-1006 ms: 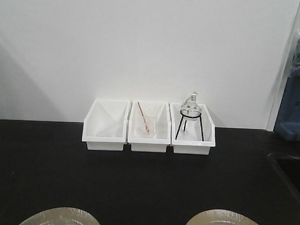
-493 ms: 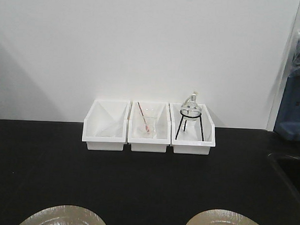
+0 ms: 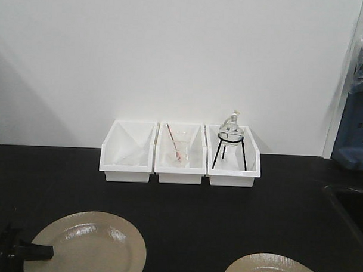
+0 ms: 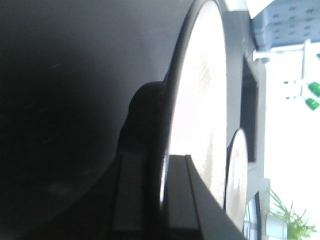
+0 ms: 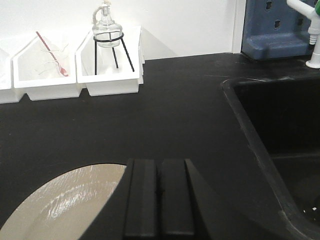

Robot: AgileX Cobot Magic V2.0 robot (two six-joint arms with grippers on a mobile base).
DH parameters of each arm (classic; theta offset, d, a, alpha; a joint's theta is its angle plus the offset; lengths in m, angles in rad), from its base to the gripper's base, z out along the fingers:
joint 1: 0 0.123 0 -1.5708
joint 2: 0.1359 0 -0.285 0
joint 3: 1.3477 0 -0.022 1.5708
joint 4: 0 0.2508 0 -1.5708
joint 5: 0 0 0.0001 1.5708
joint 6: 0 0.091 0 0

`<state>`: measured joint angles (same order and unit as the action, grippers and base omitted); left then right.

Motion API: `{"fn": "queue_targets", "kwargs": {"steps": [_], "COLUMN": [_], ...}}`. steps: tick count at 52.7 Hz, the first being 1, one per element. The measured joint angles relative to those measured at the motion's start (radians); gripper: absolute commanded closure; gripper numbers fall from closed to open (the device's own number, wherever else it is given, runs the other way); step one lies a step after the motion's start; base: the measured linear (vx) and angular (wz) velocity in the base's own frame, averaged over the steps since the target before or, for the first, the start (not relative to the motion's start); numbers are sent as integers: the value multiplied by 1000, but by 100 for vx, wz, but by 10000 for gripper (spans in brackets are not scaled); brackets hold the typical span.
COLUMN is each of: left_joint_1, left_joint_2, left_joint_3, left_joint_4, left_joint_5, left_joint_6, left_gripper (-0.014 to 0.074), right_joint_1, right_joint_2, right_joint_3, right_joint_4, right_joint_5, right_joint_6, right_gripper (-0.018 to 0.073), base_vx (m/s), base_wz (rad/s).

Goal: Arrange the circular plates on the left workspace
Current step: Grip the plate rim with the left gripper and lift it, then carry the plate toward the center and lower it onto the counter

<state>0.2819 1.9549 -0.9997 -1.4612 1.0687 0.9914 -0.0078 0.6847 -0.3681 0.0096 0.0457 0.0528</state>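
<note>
Two tan round plates are in view, one on the black countertop [image 3: 185, 214] and one held above it. The left plate [image 3: 88, 243] is near the front left. My left gripper [image 3: 31, 250] is shut on its left rim. In the left wrist view the plate [image 4: 200, 100] stands edge-on, and its dark rim sits between the fingers of the left gripper [image 4: 162, 162]. The second plate [image 3: 272, 269] lies at the front right and also shows in the left wrist view [image 4: 237, 175]. My right gripper [image 5: 160, 167] is shut and empty, just right of that plate [image 5: 60, 205]. It is out of the front view.
Three white bins [image 3: 181, 154] stand in a row against the back wall. One holds a glass flask on a black tripod [image 5: 107, 30] and one holds glassware with a red rod [image 5: 50, 47]. A recessed black sink [image 5: 280, 130] lies on the right.
The left plate has moved away from the front edge toward the bins, and my left gripper has come into view at its left rim. The right plate has not moved.
</note>
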Motion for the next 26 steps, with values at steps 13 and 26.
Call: {"fn": "queue_targets", "kwargs": {"steps": [13,26], "left_joint_1": [-129,-225], "left_joint_2": [7,50], "left_joint_3": [-56,-235], "left_joint_4": [-97,-120], "left_joint_5": [-111,-211], "left_joint_6": [-1,-115], "left_gripper": [596,596], "right_joint_1": [0,0], "right_joint_2": [0,0], "right_joint_3": [0,0], "right_joint_4": [0,0], "right_joint_5": [0,0], "right_joint_6": [0,0], "right_gripper": [558,558], "base_vx": [0,0], "base_wz": [0,0]}}
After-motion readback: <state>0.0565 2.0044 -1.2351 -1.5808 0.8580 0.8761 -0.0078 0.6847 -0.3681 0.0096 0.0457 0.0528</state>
